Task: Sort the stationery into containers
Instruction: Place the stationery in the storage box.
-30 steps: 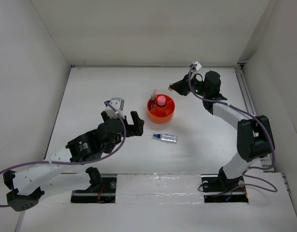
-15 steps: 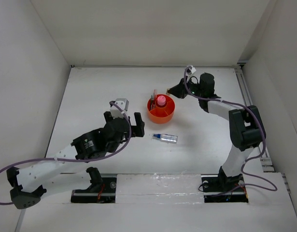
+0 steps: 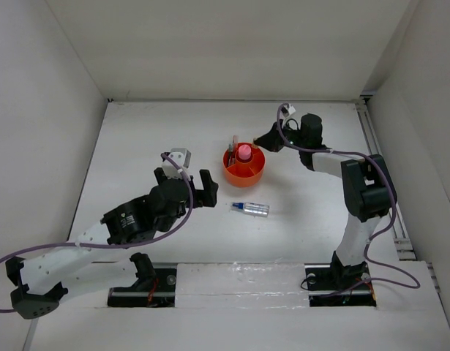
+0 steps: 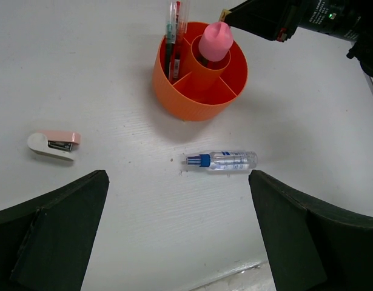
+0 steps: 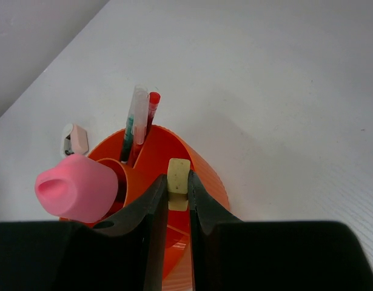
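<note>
The right arm has lowered over the past second, bringing the right gripper (image 3: 261,140) down to the rim of the orange organizer (image 3: 243,174), while the left arm has barely shifted. The right gripper's fingers (image 5: 154,200) are clamped on the tiny tan cube (image 5: 178,174), held upright between their tips just above the organizer's far right wall. Past those tips and to their left the pink tube (image 5: 77,188) stands in the central well, and the red and green pens (image 5: 141,121) lean in a compartment beyond it. The left gripper (image 4: 180,230) hangs with its fingers (image 4: 59,224) spread wide and holding nothing. On the white table (image 4: 83,73) the silvery tube with blue cap (image 4: 225,161) lies flat between and just ahead of them, with the stapler (image 4: 53,144) ahead of the left-hand finger
</note>
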Robot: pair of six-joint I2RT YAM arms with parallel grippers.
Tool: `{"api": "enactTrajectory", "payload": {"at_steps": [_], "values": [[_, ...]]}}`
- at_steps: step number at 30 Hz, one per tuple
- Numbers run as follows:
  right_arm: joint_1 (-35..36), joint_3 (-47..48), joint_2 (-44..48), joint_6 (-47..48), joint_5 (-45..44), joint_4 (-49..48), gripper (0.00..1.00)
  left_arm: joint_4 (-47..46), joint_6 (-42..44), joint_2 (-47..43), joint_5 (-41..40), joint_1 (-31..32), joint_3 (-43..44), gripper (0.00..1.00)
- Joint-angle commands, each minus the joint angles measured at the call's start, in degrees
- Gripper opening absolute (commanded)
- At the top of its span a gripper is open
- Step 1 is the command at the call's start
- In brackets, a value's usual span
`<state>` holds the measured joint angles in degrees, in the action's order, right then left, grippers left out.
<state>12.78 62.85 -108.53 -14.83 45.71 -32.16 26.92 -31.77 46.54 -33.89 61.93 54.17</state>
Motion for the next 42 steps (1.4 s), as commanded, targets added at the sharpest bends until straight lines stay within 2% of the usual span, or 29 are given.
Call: {"api": "enactTrajectory", "payload": {"at_steps": [1, 12, 15, 22, 27, 31, 36, 40, 42], "values": [[0.32, 0.70, -0.01, 0.15, 1.84, -4.84, 0.03, -1.87, 1.10, -0.84, 0.58, 0.21, 1.99, 1.00], [1.99, -0.45, -0.54, 0.15, 1.31, -4.23, 0.04, -1.87, 1.10, -1.36, 0.58, 0.21, 1.99, 1.00], [2.52, -0.45, -0.54, 0.77, 0.79, -2.74, 0.08, -1.35, 1.10, -1.37, 0.58, 0.21, 1.99, 1.00], [3.66, -1.50, 0.69, 1.38, -0.71, -2.20, 0.36, -1.34, 1.10, -2.95, 0.58, 0.21, 1.99, 1.00], [3.66, -2.03, 1.92, 1.91, -1.24, -1.59, 0.46, -1.34, 1.62, -2.95, 0.58, 0.21, 1.99, 1.00], [3.66, -3.34, 3.85, 1.91, -1.24, -2.72, 0.47, -0.81, 1.01, -2.95, -0.73, 0.21, 1.99, 1.00], [3.14, -3.88, 6.83, 1.91, -3.00, -2.73, 0.53, -0.81, 0.48, -2.34, -1.35, 0.21, 1.99, 1.00], [2.61, -4.49, 11.74, 0.77, -7.73, -1.95, 0.59, 1.99, -3.29, -0.41, -4.86, 0.21, 1.99, 1.00], [2.61, -5.02, 13.77, 0.15, -12.20, -0.28, 0.66, 3.05, -5.22, 0.56, -7.24, 0.21, 2.51, 1.00]]}}
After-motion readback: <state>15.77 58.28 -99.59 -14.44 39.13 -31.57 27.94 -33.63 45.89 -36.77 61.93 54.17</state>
